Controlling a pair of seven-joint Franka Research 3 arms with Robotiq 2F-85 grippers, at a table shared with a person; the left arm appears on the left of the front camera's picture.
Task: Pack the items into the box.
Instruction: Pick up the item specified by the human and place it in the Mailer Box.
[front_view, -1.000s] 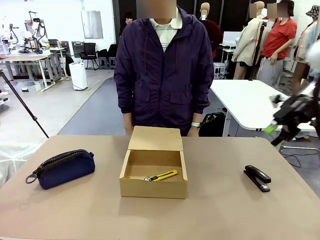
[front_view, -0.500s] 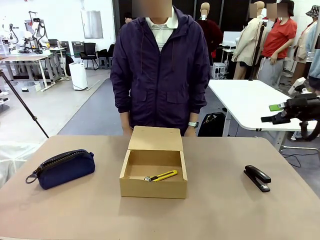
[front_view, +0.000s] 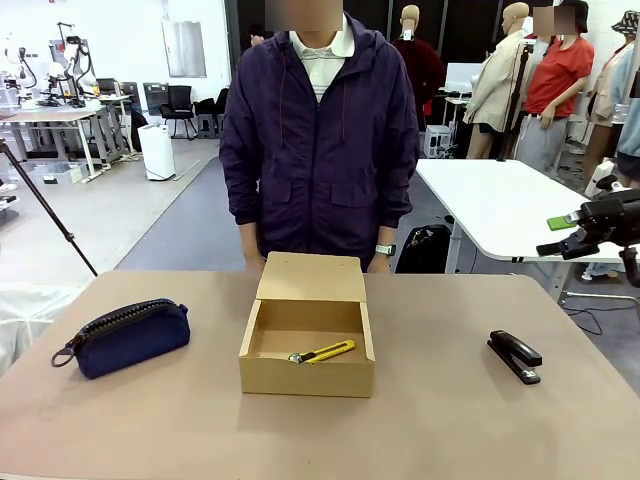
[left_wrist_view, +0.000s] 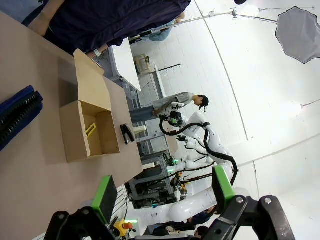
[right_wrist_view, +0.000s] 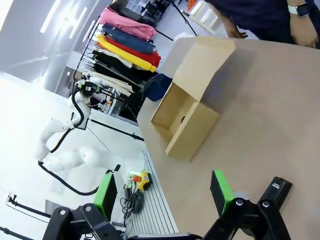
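1. The brown cardboard box sits open near the middle of the tabletop, with its flap lid standing up along the far side.
2. The yellow-and-black utility knife lies flat on the floor of the box, close to the near wall and at a slight angle to it.
3. The navy pouch rests on the tabletop well to the left of the box and apart from it. Its zipper faces up and its ring pull hangs at the left end.
4. A black stapler lies on the tabletop to the right of the box, clear of it.
5. A person in a dark purple jacket stands at the far edge of the tabletop, directly behind the raised flap lid, with arms down.
6. The right tool hangs in the air at the right edge of the front view, above and beyond the tabletop, away from every item.
7. In its own wrist view the right tool has its green pads spread wide with nothing between them. Beyond it lie the box, the pouch and one end of the stapler.
8. The left tool also has its pads spread wide and grips nothing. It is raised off the tabletop.
9. The left wrist view also takes in the box, the utility knife inside it, the pouch and the stapler.
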